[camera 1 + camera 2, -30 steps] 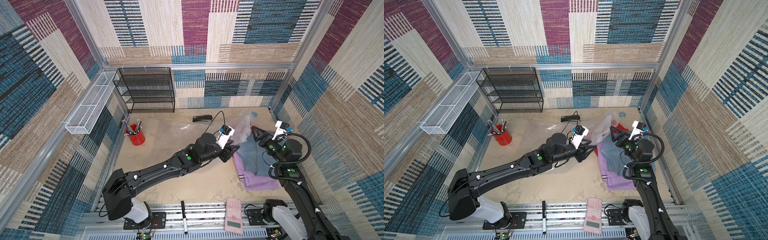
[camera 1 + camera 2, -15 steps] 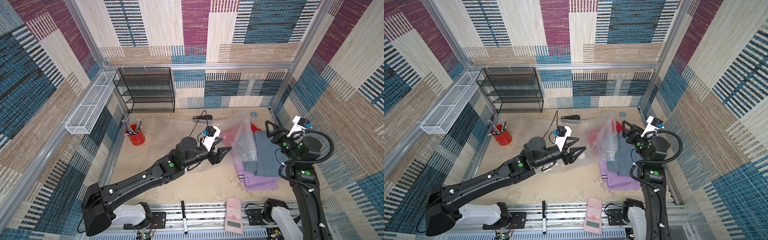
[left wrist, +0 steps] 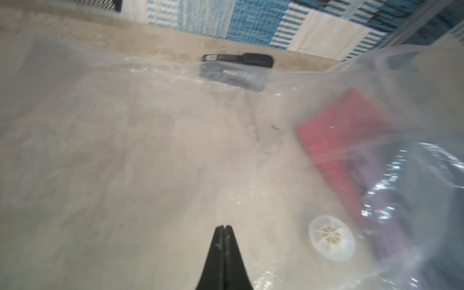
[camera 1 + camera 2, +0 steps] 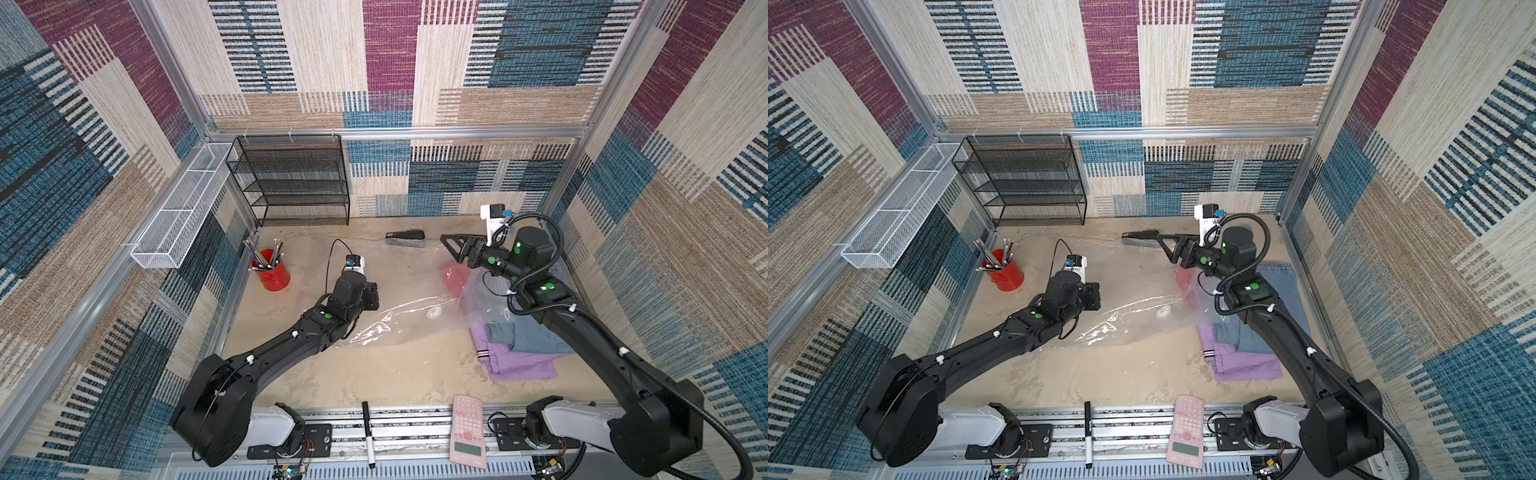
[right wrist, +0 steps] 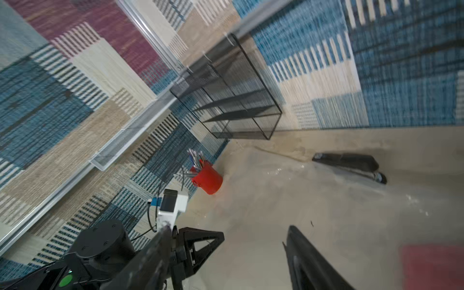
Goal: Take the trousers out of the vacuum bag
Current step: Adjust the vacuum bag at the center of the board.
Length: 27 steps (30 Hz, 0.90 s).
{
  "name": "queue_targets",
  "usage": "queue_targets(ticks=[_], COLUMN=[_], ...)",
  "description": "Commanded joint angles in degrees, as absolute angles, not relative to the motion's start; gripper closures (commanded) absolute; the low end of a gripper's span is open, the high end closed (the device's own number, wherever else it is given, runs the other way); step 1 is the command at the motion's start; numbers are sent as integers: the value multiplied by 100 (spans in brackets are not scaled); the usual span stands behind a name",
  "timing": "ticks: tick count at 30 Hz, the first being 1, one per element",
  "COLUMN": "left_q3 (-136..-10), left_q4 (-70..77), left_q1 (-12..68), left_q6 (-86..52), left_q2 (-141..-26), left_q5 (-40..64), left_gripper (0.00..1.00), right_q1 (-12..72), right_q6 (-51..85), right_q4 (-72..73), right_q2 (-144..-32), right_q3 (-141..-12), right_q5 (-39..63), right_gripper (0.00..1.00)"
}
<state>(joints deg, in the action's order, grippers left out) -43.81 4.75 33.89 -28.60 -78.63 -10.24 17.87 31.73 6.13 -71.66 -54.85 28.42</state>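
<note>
Trousers (image 4: 519,357) sit stacked on the right, under the right arm (image 4: 582,328), red pair (image 4: 453,276) partly beneath the bag (image 4: 399,307), which stretches leftward to the left gripper (image 3: 222,229), jaws pressed together there. Right gripper (image 4: 453,247) hangs spread above, way nearer them.

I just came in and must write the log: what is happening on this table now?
A clear bag lies flat on the table, being emptied of trousers. The left gripper is shut, low over the bag; whether it pinches the film I cannot tell. The right gripper hangs open above the table, holding nothing. The red trousers show through the film; the denim and lilac pairs appear mostly outside it.
</note>
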Motion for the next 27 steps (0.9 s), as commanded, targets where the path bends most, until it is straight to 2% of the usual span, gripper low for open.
queue_targets(ticks=[1, 6, 10, 17, 23, 27], left_q3=[-4143, -3546, -3160, -2987, -3095, -3437], left_q4=[325, 356, 375, 248, 207, -128], left_q1=[3341, 3271, 3208, 3192, 3195, 3190], left_q6=[-3552, -4238, -4606, -4804, -4082, -3415], left_q2=[-8060, -8275, -8482, -8751, -7480, -6255], left_q5=[-1314, -1368, -1346, -1340, -1483, -1584], left_gripper=[100, 100, 100, 100, 100, 83], right_q1=[1655, 539, -154, -329, -334, -332], right_q6=[3578, 3986, 3677, 3536, 3488, 3279], right_q4=[1155, 1724, 1604, 1934, 1960, 1778], right_q2=[-7289, -6816, -6618, -6825, -5888, -5175], right_q3=[-4855, -2957, -2246, -1920, -2348, -2985], right_q5=[2663, 2998, 3088, 3104, 3389, 3532], right_gripper=[28, 30, 29, 29, 27, 25])
